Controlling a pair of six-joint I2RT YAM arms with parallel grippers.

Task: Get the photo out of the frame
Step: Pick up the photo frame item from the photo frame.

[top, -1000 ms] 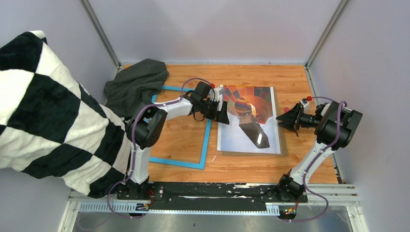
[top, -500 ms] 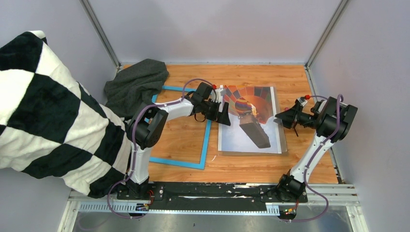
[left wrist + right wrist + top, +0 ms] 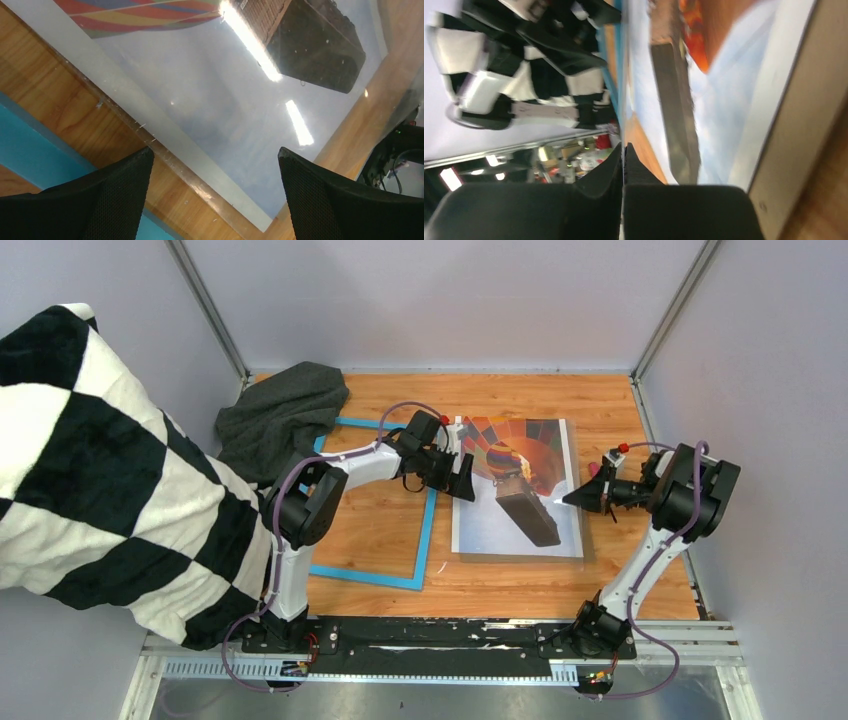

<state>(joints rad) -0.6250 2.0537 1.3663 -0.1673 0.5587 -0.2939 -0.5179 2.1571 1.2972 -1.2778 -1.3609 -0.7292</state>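
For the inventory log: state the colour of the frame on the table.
Bright blue; the frame shows best in the top external view.

The photo (image 3: 490,525) lies right of the frame (image 3: 365,577).

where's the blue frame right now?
Top view: the frame lies left of centre, beside the photo, its far-left corner under the grey cloth.

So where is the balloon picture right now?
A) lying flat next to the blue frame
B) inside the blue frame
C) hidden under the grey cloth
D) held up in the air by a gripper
A: the photo lies flat outside the frame, just to its right, and only bare table shows through the frame's opening.
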